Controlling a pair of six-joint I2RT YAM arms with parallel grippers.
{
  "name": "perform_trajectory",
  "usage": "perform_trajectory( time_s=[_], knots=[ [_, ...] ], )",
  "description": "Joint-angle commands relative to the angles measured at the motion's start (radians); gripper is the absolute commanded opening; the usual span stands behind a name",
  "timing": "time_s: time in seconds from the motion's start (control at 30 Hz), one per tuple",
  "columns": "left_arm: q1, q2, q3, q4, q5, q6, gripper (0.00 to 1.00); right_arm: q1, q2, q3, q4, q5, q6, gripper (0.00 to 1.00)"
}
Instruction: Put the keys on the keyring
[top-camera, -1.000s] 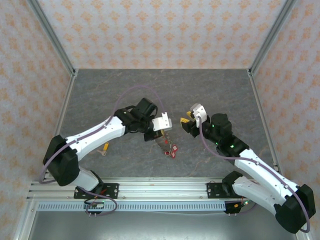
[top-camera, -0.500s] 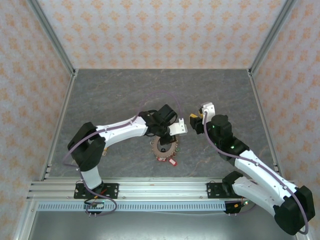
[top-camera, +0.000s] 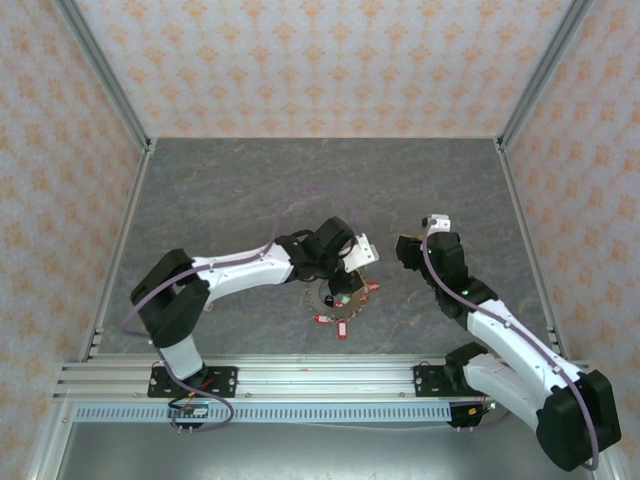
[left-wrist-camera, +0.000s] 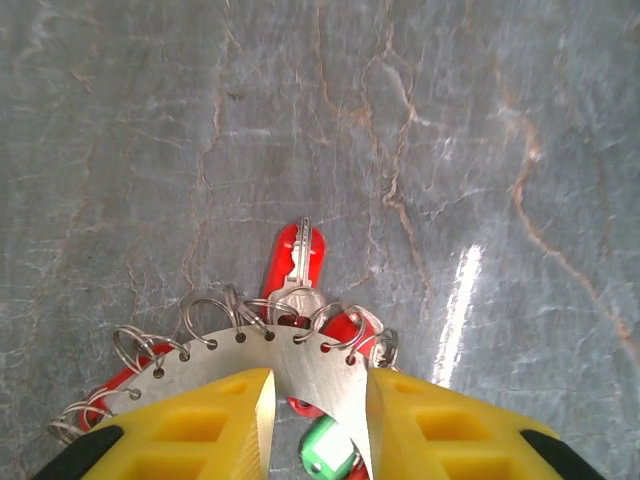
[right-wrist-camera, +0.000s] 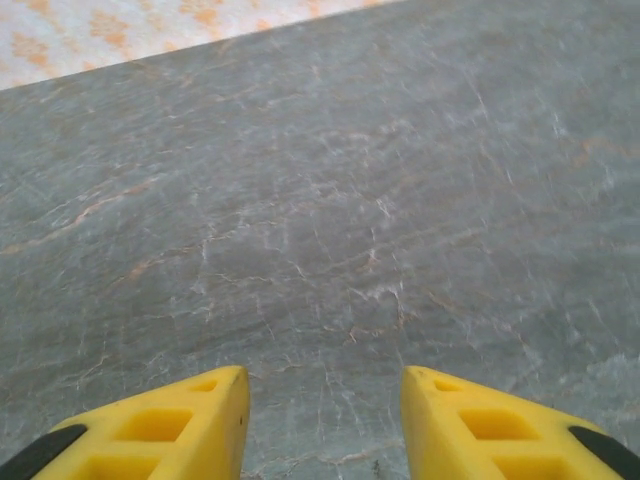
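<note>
The keyring (top-camera: 333, 297) lies flat on the grey table under my left gripper (top-camera: 344, 283), with red keys (top-camera: 345, 320) fanned round its rim. In the left wrist view the keyring (left-wrist-camera: 290, 358) is a silver plate with holes and wire loops along its edge. A red key (left-wrist-camera: 298, 262) lies beyond it and a green key head (left-wrist-camera: 330, 455) shows inside it. My left gripper (left-wrist-camera: 318, 400) is open, its yellow fingers either side of the ring's band. Apart to the right, my right gripper (top-camera: 405, 250) (right-wrist-camera: 325, 400) is open over bare table.
The marbled grey table (top-camera: 300, 190) is fenced by aluminium posts and patterned walls on three sides. An aluminium rail (top-camera: 320, 380) carrying both arm bases runs along the near edge.
My left arm has swung right and down, bringing the keyring with its keys onto the table, and its jaws have parted. My right gripper has drawn back to the right.
</note>
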Motion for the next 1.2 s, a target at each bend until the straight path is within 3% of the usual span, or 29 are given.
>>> perform_trajectory(
  time_s=[0.0, 0.1, 0.17, 0.23, 0.33, 0.53, 0.6, 0.63, 0.7, 0.77, 1.17],
  knots=[
    [0.016, -0.141, -0.092, 0.223, -0.055, -0.127, 0.29, -0.028, 0.055, 0.023, -0.052, -0.117, 0.094, 0.44],
    [0.052, -0.302, -0.238, 0.409, -0.18, -0.25, 0.3, -0.031, 0.133, 0.066, -0.063, -0.253, 0.083, 0.44],
    [0.084, -0.405, -0.317, 0.478, -0.273, -0.327, 0.37, -0.031, 0.199, 0.091, -0.051, -0.327, 0.108, 0.44],
    [0.099, -0.479, -0.356, 0.463, -0.364, -0.359, 0.44, -0.031, 0.253, 0.121, -0.059, -0.359, 0.143, 0.44],
    [0.105, -0.546, -0.388, 0.424, -0.463, -0.387, 0.46, -0.03, 0.339, 0.176, -0.095, -0.385, 0.162, 0.43],
    [0.116, -0.572, -0.448, 0.399, -0.593, -0.612, 0.51, -0.029, 0.515, 0.309, -0.181, -0.539, 0.118, 0.39],
    [0.121, -0.557, -0.424, 0.327, -0.648, -0.716, 0.65, -0.029, 0.565, 0.353, -0.225, -0.562, 0.098, 0.39],
    [0.126, -0.545, -0.406, 0.285, -0.656, -0.755, 0.75, -0.029, 0.589, 0.373, -0.249, -0.573, 0.088, 0.39],
    [0.141, -0.529, -0.392, 0.258, -0.629, -0.804, 0.81, -0.028, 0.636, 0.405, -0.285, -0.597, 0.071, 0.39],
    [0.154, -0.528, -0.403, 0.257, -0.633, -0.875, 0.99, -0.024, 0.681, 0.434, -0.32, -0.603, 0.065, 0.39],
    [0.21, -0.493, -0.493, 0.213, -0.419, -1.145, 0.97, 0.039, 0.837, 0.53, -0.406, -0.654, -0.011, 0.41]
  ],
)
